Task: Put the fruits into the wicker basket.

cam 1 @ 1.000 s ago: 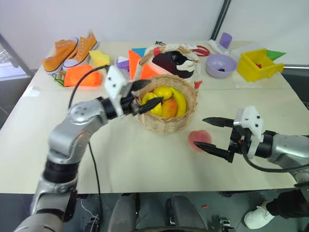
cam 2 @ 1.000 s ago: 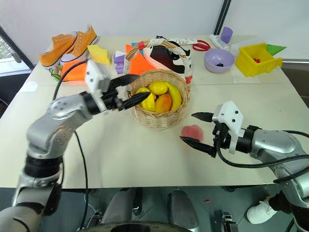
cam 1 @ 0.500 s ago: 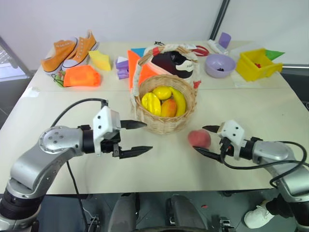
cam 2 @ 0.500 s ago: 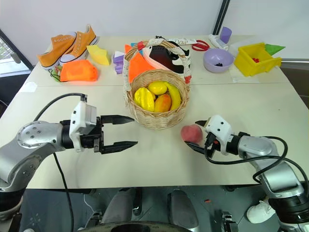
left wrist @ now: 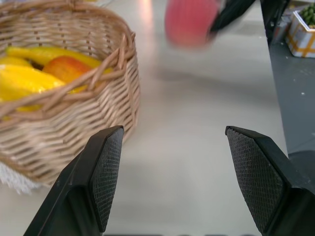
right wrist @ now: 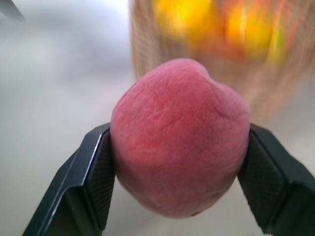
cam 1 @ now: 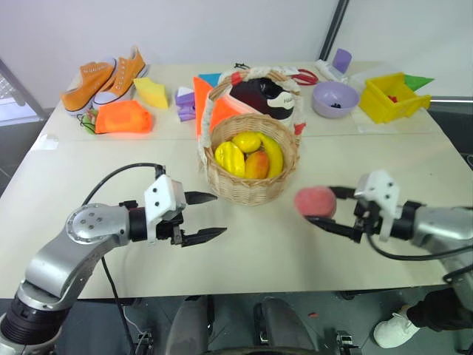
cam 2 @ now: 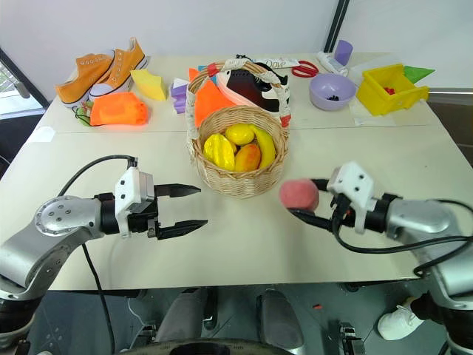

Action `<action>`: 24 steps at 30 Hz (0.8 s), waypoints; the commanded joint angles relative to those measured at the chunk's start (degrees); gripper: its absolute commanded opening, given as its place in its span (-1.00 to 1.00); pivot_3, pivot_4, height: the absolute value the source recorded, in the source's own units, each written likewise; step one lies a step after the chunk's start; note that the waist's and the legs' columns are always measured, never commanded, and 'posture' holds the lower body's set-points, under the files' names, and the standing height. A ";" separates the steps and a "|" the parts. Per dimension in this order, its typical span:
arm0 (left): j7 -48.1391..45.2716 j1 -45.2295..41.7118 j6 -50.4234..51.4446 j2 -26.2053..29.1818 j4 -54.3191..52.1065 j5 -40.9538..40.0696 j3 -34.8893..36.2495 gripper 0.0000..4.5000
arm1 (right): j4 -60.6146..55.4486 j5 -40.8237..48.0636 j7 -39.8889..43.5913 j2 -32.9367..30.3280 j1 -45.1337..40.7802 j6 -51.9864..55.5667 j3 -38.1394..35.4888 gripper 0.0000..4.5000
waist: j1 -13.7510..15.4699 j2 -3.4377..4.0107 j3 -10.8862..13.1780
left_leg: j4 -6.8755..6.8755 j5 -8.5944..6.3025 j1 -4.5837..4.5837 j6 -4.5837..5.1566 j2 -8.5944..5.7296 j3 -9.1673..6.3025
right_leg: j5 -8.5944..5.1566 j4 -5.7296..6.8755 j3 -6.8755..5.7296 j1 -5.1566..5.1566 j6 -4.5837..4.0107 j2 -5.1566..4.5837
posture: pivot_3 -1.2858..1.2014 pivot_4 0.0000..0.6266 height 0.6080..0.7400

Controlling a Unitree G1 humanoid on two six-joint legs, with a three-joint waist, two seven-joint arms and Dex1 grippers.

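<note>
The wicker basket [cam 1: 251,188] stands mid-table with its cloth-wrapped handle arched over it. Inside lie several fruits: a yellow starfruit [cam 1: 230,157], a lemon, a banana and an orange-red one. My right gripper [cam 1: 319,206] is shut on the pink peach [cam 1: 315,200], held off the table just right of the basket; the peach [right wrist: 179,140] sits squeezed between both pads in the right wrist view. To the basket's left, my left gripper [cam 1: 208,216] hangs open and empty above the table, pointing toward the basket [left wrist: 64,98].
Along the back of the table sit orange sneakers [cam 1: 107,74], an orange cloth bundle [cam 1: 123,117], coloured foam blocks, a purple bowl [cam 1: 335,99] and a yellow bin [cam 1: 392,97]. Bare tabletop lies in front of the basket between my arms.
My right gripper closed on the peach and lifted it off the table toward the basket. My left gripper drew back from over the basket and came down to its left.
</note>
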 commanded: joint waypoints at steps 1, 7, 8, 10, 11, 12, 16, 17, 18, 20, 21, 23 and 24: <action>0.73 1.27 -3.08 -0.66 1.69 1.34 2.81 0.57 | 0.95 -1.36 -8.69 5.42 -10.73 2.71 5.16 0.29 | 0.28 -0.01 0.00 | 0.01 0.00 -0.02 0.00 0.01 0.00 | 0.01 0.00 -0.01 -0.01 -0.03 0.01 | 0.03 -0.52 0.90; 1.84 3.07 -4.85 -1.60 1.95 2.02 4.25 0.57 | 10.19 -12.29 -16.27 13.40 -20.61 4.76 18.26 0.29 | 0.98 -0.06 -0.02 | 0.00 0.00 -0.21 0.00 -0.05 0.01 | 0.01 -0.03 -0.02 -0.18 -0.03 -0.08 | 0.03 -0.52 0.90; 2.04 3.13 -4.80 -1.69 1.69 1.99 4.43 0.57 | 12.81 -14.65 -17.54 14.68 -21.77 4.26 20.09 0.29 | 0.86 -0.07 -0.02 | 0.01 0.00 -0.24 0.00 -0.08 0.01 | 0.01 -0.03 -0.02 -0.20 -0.03 -0.12 | 0.03 -0.52 0.90; 2.62 3.24 -4.48 -1.86 0.90 1.66 4.74 0.57 | 15.91 -16.91 -18.09 16.46 -23.01 3.21 21.65 0.29 | 0.62 -0.06 -0.02 | 0.03 0.00 -0.25 0.00 -0.10 0.01 | 0.01 -0.03 -0.01 -0.20 -0.02 -0.13 | 0.03 -0.52 0.90; 2.86 3.34 -4.36 -1.90 0.45 1.49 4.86 0.57 | 16.31 -17.03 -17.67 16.93 -23.15 2.95 21.55 0.75 | 0.64 -0.06 -0.02 | 0.03 0.00 -0.25 0.00 -0.10 0.01 | 0.02 -0.03 -0.01 -0.20 -0.02 -0.13 | 0.03 -0.52 0.90; 3.07 3.52 -4.12 -1.83 -0.18 1.25 5.02 0.57 | 15.66 -16.67 -16.93 16.95 -23.13 2.23 20.67 0.91 | 0.63 -0.05 -0.01 | 0.02 0.00 -0.25 0.00 -0.10 0.01 | 0.01 -0.02 -0.02 -0.21 -0.02 -0.13 | 0.03 -0.52 0.90; 3.03 3.55 -3.40 -1.26 -2.30 0.68 4.39 0.57 | 8.94 -15.21 -11.91 12.00 -20.19 -1.03 15.73 0.96 | 0.73 0.01 0.02 | -0.04 0.00 -0.26 0.00 -0.09 0.01 | 0.01 -0.02 -0.03 -0.25 -0.02 -0.12 | 0.03 -0.52 0.90; 3.15 2.97 -3.42 -1.41 -2.90 0.80 3.77 0.57 | 6.54 -12.68 -9.92 10.08 -18.53 0.25 13.15 0.96 | 0.93 0.01 0.02 | -0.04 0.00 -0.27 0.00 -0.09 0.01 | 0.01 -0.02 -0.04 -0.25 -0.02 -0.12 | 0.03 -0.52 0.90; 3.42 2.29 -3.21 -1.73 -3.44 0.65 3.24 0.57 | 4.77 -10.69 -8.70 8.53 -17.09 1.50 10.80 0.96 | 0.92 0.00 0.02 | -0.03 0.00 -0.28 0.01 -0.09 0.00 | 0.01 -0.03 -0.06 -0.23 -0.02 -0.13 | 0.03 -0.52 0.90; 3.94 0.80 -2.77 -2.49 -4.37 0.22 2.27 0.57 | 2.89 -8.27 -7.88 6.17 -14.90 3.85 7.20 0.96 | 0.78 -0.01 0.01 | 0.01 -0.01 -0.28 0.02 -0.09 0.00 | 0.02 -0.05 -0.06 -0.19 -0.01 -0.14 | 0.03 -0.52 0.90; 4.11 0.05 -2.54 -2.83 -4.68 0.09 1.80 0.57 | 2.50 -7.51 -8.18 5.47 -14.11 5.03 5.82 0.96 | 0.64 -0.01 0.01 | 0.04 -0.01 -0.26 0.02 -0.09 0.00 | 0.02 -0.04 -0.06 -0.16 -0.01 -0.14 | 0.03 -0.52 0.90; 4.70 -1.97 -2.06 -3.91 -4.92 -0.28 0.97 0.57 | 2.77 -7.26 -10.93 5.88 -13.15 6.77 3.54 0.96 | 0.31 0.01 0.00 | 0.03 -0.01 -0.14 0.02 -0.09 0.01 | 0.02 -0.03 -0.02 -0.08 -0.01 -0.13 | 0.03 -0.52 0.90; 4.85 -3.01 -1.71 -4.44 -4.87 -0.67 0.62 0.57 | 3.20 -8.55 -12.79 6.51 -12.93 6.59 3.58 0.96 | 0.17 0.01 0.00 | 0.02 -0.01 -0.11 0.02 -0.08 0.01 | 0.02 -0.01 -0.02 -0.08 -0.01 -0.12 | 0.03 -0.52 0.90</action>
